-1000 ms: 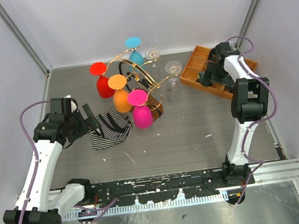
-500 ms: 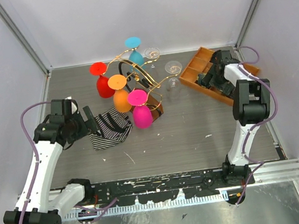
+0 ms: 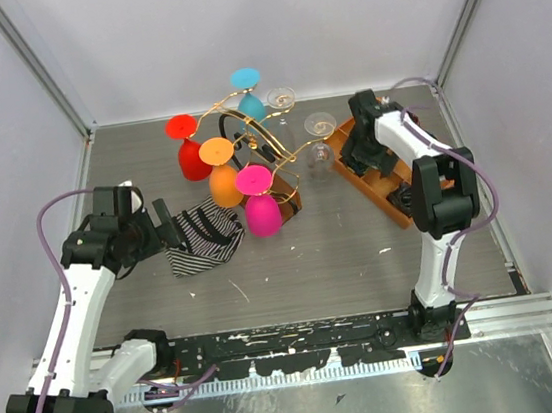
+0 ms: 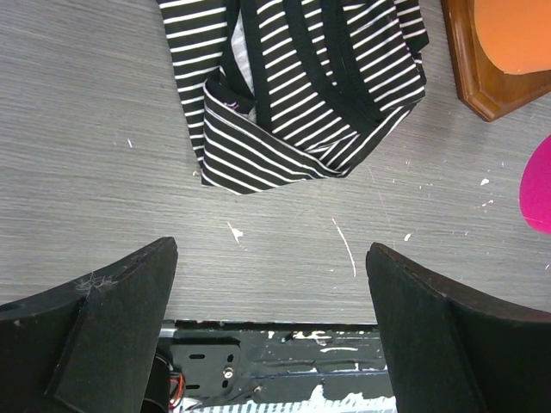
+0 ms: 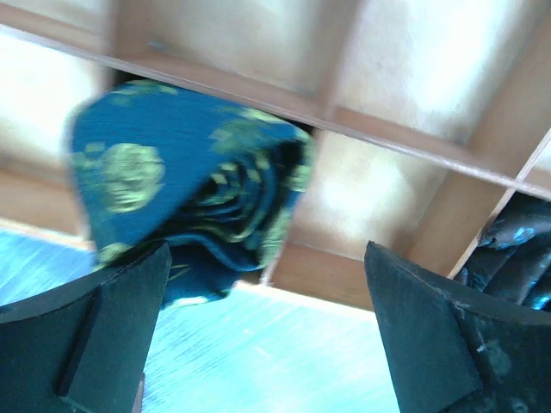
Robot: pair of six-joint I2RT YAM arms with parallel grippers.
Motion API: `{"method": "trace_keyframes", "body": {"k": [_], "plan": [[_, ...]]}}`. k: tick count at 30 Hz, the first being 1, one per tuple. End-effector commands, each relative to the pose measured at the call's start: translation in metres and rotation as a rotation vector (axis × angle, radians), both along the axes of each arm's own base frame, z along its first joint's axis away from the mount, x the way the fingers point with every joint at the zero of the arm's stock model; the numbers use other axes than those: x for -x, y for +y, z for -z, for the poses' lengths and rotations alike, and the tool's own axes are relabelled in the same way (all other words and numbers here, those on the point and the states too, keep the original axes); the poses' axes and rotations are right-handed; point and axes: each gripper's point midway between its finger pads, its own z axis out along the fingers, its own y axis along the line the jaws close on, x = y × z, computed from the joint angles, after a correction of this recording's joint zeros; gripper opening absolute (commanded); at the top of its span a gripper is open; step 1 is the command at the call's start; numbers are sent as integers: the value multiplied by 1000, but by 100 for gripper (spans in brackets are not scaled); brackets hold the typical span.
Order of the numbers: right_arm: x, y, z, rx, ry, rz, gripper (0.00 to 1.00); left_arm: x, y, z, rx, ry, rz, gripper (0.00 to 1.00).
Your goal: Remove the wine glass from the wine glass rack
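Left tool: is hovering wide open over the bench at the left, holding nothing, just near of the cloth.
Cloth: is lying crumpled between the left tool and the rack.
Rack: is standing at the far middle of the bench, well apart from the left tool but with its right end close beside the right tool.
Glasses: are hanging foot-up on the rack; from the left, red, orange, pink, blue, then two clear ones on the right side.
Tray: is sitting at an angle just right of the rack.
Right tool: is hanging wide open and empty over the tray, close above a blue patterned roll in one compartment.
Progress: nothing is looking done; no glass is off the rack and neither tool is touching one.
Left to do: reaching a glass, closing on it, lifting it clear of the wire. The right clear glass is sitting nearest the right tool, so that seems the likely pick.
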Motion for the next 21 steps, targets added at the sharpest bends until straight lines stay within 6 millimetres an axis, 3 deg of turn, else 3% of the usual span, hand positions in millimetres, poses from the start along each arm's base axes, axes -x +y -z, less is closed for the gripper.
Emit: {"method": "trace_keyframes", "body": {"k": [1, 5, 11, 15, 21], "plan": [[-23, -28, -55, 224, -16, -121, 100, 2, 4, -8, -16, -41, 1, 98], [-36, -45, -60, 297, 12, -276, 100, 4, 1, -3, 3, -19, 2, 98], [-59, -66, -41, 228, 11, -385, 100, 5, -2, -3, 23, -14, 0, 98], [-72, -57, -33, 159, -23, -465, 100, 6, 1, -6, 6, -20, 0, 98], [-74, -39, -28, 84, -70, -538, 100, 6, 1, -5, 4, -15, -2, 98]]}}
